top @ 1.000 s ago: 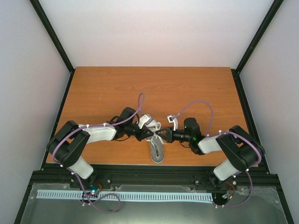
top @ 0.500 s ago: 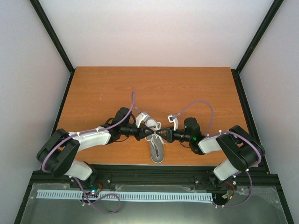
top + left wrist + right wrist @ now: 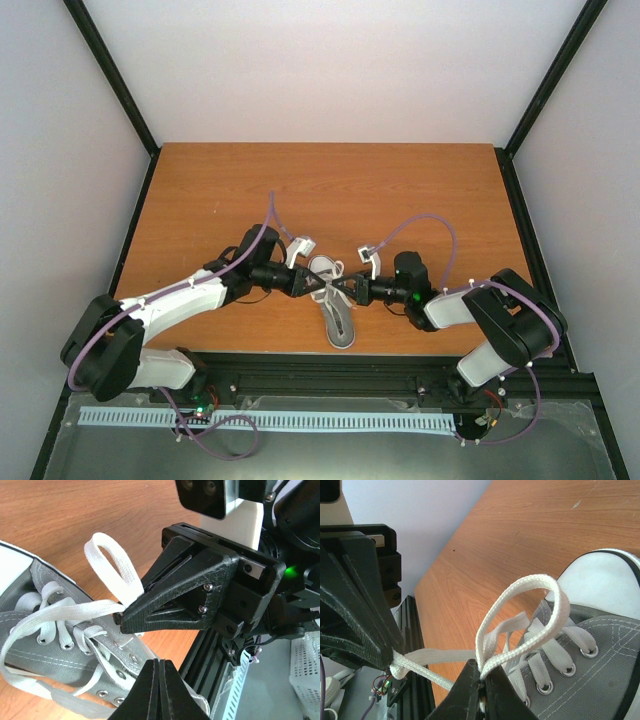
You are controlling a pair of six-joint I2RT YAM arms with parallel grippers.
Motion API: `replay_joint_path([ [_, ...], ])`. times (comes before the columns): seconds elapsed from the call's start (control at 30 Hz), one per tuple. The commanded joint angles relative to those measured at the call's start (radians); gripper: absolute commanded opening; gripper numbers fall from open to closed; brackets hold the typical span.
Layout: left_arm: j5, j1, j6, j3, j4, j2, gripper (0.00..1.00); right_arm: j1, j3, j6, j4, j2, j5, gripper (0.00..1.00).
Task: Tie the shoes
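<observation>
The left gripper [image 3: 303, 284] is seen closed on a strand of lace [image 3: 435, 655], pinched at the very tips. From so shallow a hold the strand could be pulled free if the arms are drawn apart sharply, and the knot would be left slack.

The shoe [image 3: 338, 320] lies between the two grippers on the table [image 3: 400, 190], near its front edge, and nothing is seen holding it down. It is judged that it could be dragged, tipped or lifted by any uneven pull on the laces, and tension would then be lost.

The right gripper [image 3: 350, 290] is closed on the base of an upright loop [image 3: 561, 605], tip almost against tip with the left. The loop could be pulled through and undone if it is tugged too far, or flattened if the hold slips. With the fingers so close together, a collision is also to be feared on any crossing move.
</observation>
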Motion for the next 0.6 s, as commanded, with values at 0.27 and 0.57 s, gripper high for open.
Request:
replay_joint_path([
  [0.27,0.052,0.007,-0.264,0.091,-0.104,-0.031,0.01,-0.008,0.003,-0.048,-0.041,0.015,0.032,0.03],
  [0.57,0.015,0.017,-0.277,0.076,-0.111,-0.039,0.01,-0.008,0.009,-0.063,-0.06,0.019,0.032,0.03],
])
